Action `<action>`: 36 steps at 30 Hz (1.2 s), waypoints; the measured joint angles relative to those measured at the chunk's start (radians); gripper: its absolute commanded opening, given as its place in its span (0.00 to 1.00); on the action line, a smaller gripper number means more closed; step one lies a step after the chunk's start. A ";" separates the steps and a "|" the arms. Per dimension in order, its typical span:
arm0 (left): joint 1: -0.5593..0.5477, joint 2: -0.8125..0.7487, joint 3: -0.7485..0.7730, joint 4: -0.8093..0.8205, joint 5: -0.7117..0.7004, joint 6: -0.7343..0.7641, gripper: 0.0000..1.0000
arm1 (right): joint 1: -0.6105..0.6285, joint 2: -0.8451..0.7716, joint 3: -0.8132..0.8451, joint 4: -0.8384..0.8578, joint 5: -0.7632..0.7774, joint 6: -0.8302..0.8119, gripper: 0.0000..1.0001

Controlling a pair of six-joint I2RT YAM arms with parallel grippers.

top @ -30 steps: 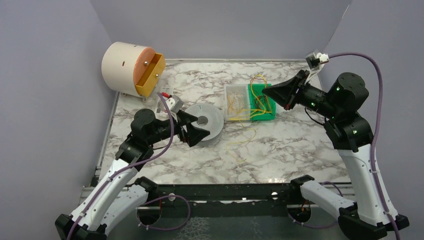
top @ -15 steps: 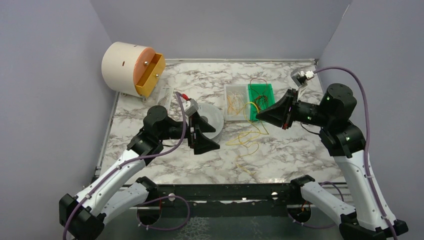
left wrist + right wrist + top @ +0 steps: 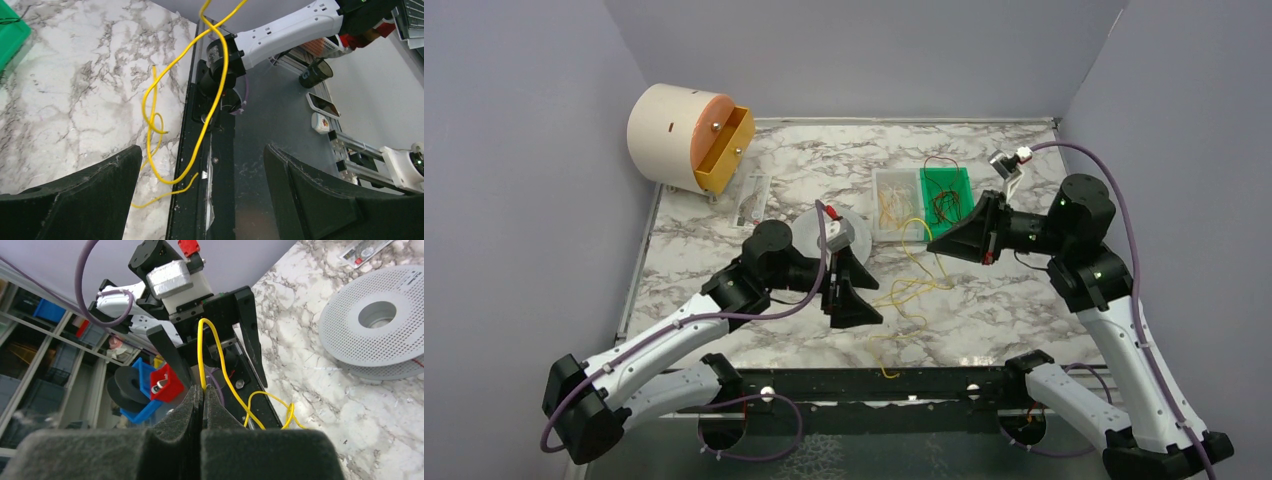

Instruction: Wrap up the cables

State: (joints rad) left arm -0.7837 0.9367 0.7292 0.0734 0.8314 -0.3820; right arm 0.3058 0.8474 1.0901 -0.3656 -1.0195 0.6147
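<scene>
Right end effector (image 3: 202,396): clenched on a yellow cable (image 3: 201,352), centre right of the overhead view;
Left end effector (image 3: 201,152): released, fingers wide; the cable passes between them;
Yellow cable: trails onto the marble surface (image 3: 1024,300), lower centre;
Other cables (image 3: 942,203): in the green tray (image 3: 964,176), upper centre

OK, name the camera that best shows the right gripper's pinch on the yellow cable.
Right wrist: close up, the right gripper is shut on the yellow cable, and the strand curves out of the pinch. Top external shows that pinch tiny, from the side. Left wrist shows only the cable's dangling loops, no grip.
</scene>
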 measured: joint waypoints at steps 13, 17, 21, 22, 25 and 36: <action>-0.107 0.074 0.000 0.006 -0.052 0.018 0.61 | 0.000 0.003 -0.032 0.126 -0.037 0.131 0.01; -0.123 0.102 0.000 0.005 -0.058 0.024 0.41 | 0.000 -0.002 -0.032 0.142 -0.042 0.148 0.01; -0.140 0.134 0.000 -0.005 -0.066 0.028 0.19 | 0.000 -0.008 -0.032 0.141 -0.045 0.151 0.01; -0.146 0.140 0.000 -0.008 -0.067 0.029 0.08 | 0.000 -0.010 -0.032 0.140 -0.045 0.150 0.01; -0.166 0.147 0.002 -0.019 -0.072 0.040 0.00 | 0.000 -0.010 -0.021 0.120 -0.041 0.127 0.01; -0.203 0.145 0.080 -0.162 -0.084 0.085 0.00 | 0.000 -0.027 0.071 -0.076 0.184 -0.104 0.01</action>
State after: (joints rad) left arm -0.9863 1.0813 0.8089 -0.0887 0.7471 -0.2966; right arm 0.3058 0.8204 1.1606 -0.4412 -0.8352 0.5106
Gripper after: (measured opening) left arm 0.020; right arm 0.020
